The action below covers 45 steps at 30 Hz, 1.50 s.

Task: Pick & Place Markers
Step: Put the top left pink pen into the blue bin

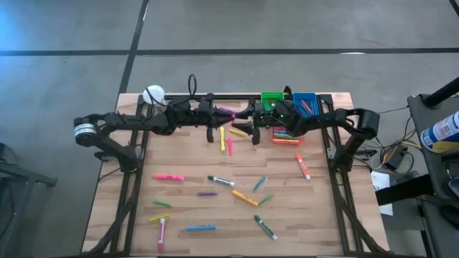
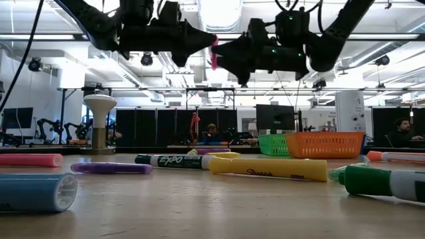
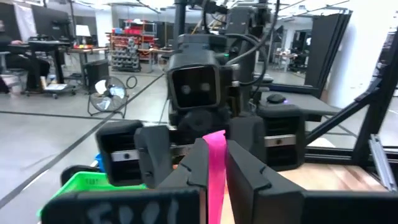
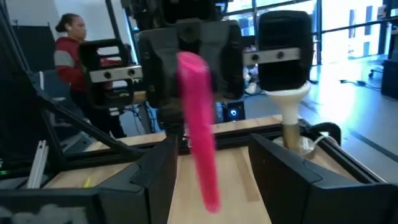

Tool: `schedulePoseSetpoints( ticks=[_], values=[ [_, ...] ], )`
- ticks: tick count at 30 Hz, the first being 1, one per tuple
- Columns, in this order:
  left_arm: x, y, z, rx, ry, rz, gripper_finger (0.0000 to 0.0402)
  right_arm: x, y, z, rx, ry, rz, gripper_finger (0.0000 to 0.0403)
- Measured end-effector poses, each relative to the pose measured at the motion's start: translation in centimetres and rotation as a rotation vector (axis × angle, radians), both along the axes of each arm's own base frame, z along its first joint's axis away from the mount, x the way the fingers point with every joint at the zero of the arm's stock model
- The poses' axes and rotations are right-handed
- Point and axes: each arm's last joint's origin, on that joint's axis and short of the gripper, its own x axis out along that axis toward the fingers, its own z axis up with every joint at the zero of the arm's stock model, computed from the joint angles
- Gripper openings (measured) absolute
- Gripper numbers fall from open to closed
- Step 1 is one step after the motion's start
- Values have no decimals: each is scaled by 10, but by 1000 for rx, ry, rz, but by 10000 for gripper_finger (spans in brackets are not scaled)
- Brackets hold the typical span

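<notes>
My left gripper [image 1: 228,112] reaches in from the table's left, high over the far middle of the table, and is shut on a pink marker [image 2: 214,53]. My right gripper [image 1: 241,120] faces it from the right and is open. Its two fingers [image 4: 155,168] stand on either side of the pink marker [image 4: 200,137] without touching it. Many more markers lie flat on the table below, among them a pink one [image 1: 168,177], an orange one [image 1: 244,198], a blue one [image 1: 201,228] and a green one [image 1: 265,228]. My left gripper pinches the pink marker's barrel [image 3: 216,163] between its two fingers [image 3: 245,171]. The fingers come level from the table's left and lie across the marker. The marker is lifted clear of the table and stands about upright, its free end [image 4: 211,196] reaching between my right gripper's fingers.
A green bin [image 1: 272,99] and a blue bin [image 1: 304,102] sit at the far edge under my right arm. A white round-topped stand [image 1: 153,94] is at the far left corner. A person [image 4: 68,56] stands beyond the table. Loose markers are scattered over the near half of the table.
</notes>
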Motion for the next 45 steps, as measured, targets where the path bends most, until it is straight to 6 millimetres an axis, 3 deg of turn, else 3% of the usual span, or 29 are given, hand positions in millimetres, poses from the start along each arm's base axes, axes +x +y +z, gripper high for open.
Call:
schedulePoseSetpoints(
  ticks=[6, 13, 20, 26, 33, 39, 45],
  values=[
    [-1, 0, -5, -9, 14, 12, 33, 4, -1, 0, 30, 2, 1, 135],
    [-2, 1, -4, -36, 10, 50, 91, 4, -1, 2, 61, -1, 5, 39],
    [-16, -3, 1, -3, -15, 59, 104, -7, -5, 11, 85, 64, -24, 43],
    [-44, -10, -21, -38, -62, 96, 97, -47, -18, 32, 117, 288, -240, 50],
    [-72, -17, -52, -67, -85, 195, 68, -125, -45, 49, 182, 731, -890, 50],
    [-79, -19, -64, -81, -62, 223, 16, -166, -80, 29, 331, 886, -1109, 50],
    [-81, -19, -67, -87, -54, 231, 1, -182, -106, -5, 447, 1050, -1179, 50]
  ],
)
